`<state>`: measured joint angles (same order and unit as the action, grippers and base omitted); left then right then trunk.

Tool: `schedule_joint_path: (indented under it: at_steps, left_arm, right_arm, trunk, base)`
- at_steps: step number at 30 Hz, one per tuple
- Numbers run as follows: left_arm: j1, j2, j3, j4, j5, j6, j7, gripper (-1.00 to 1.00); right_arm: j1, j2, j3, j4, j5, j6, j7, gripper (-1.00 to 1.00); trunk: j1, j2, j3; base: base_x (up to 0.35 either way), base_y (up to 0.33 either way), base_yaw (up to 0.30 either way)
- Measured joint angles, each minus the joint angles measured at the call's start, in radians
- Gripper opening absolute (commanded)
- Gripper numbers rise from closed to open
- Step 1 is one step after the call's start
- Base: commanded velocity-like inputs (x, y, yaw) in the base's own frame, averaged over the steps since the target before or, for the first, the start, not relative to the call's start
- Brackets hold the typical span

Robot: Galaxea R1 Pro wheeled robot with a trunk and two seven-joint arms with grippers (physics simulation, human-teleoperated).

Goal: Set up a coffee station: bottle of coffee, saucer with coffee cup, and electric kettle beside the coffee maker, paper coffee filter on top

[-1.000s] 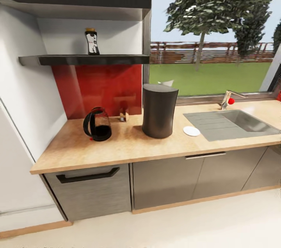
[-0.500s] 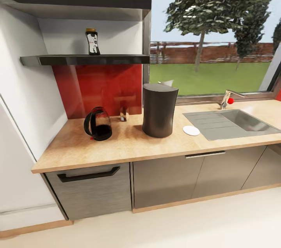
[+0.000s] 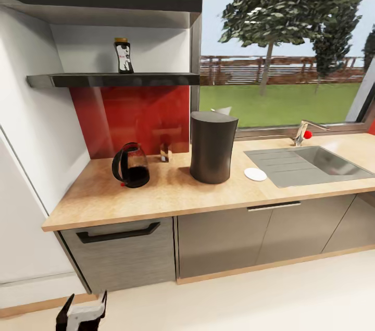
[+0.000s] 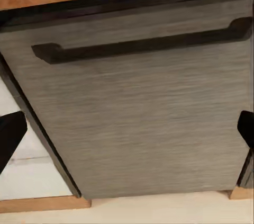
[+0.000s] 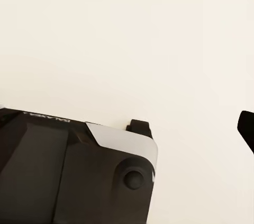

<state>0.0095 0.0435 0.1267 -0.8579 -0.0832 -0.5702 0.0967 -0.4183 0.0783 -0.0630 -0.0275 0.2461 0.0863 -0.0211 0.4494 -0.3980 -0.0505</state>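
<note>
Light wood forms the kitchen countertop [image 3: 172, 193], which runs over grey cabinet fronts with an inset steel sink [image 3: 307, 163] at its right end. The coffee maker [image 3: 212, 147] stands upright near the middle of the worktop. The electric kettle [image 3: 131, 165] sits well to its left, near the red backsplash [image 3: 133, 114]. The saucer [image 3: 255, 174] lies flat just right of the coffee maker, beside the sink edge. The bottle of coffee [image 3: 123, 55] stands upright on the kitchen shelf [image 3: 112, 80] above the kettle. The left gripper [image 3: 83, 311] shows low in the head view, its two dark fingers spread wide and holding nothing, facing a grey drawer front [image 4: 143, 123] with a dark bar handle [image 4: 143, 44]. Whether the right gripper's jaws are parted cannot be told; its wrist view looks at pale floor [image 5: 127, 38].
</note>
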Motion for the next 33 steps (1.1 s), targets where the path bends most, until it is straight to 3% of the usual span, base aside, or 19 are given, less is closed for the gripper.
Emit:
schedule_joint_path:
  at_steps: [4,15,24,29,33]
  left_arm:
    - [-0.065,0.001,-0.002,-0.067,-0.002,-0.014,0.017,1.00]
    - [-0.290,0.006,-0.003,-0.141,-0.005,-0.018,0.019,1.00]
    - [-0.440,-0.002,-0.011,-0.213,-0.009,-0.007,0.017,1.00]
    - [-0.559,-0.005,-0.012,-0.230,-0.008,0.032,0.016,1.00]
    - [-0.633,-0.007,-0.013,-0.243,-0.007,0.115,0.018,1.00]
  right_arm:
    - [0.000,0.000,-0.001,0.000,0.000,0.000,-0.001,1.00]
    - [0.000,-0.001,-0.001,0.000,0.000,-0.003,-0.001,1.00]
    - [0.000,-0.002,-0.001,0.000,0.000,-0.010,-0.001,1.00]
    - [0.000,-0.002,0.000,0.000,0.001,-0.059,-0.001,1.00]
    - [0.000,-0.003,0.000,0.000,0.002,-0.077,-0.001,1.00]
  trunk:
    - [0.000,0.000,0.000]
    - [0.000,0.000,0.000]
    - [0.000,0.000,0.000]
    - [0.000,0.000,0.000]
    - [0.000,0.000,0.000]
  base:
    - [0.000,0.000,0.000]
    - [0.000,0.000,0.000]
    - [0.000,0.000,0.000]
    - [0.000,0.000,0.000]
    - [0.000,0.000,0.000]
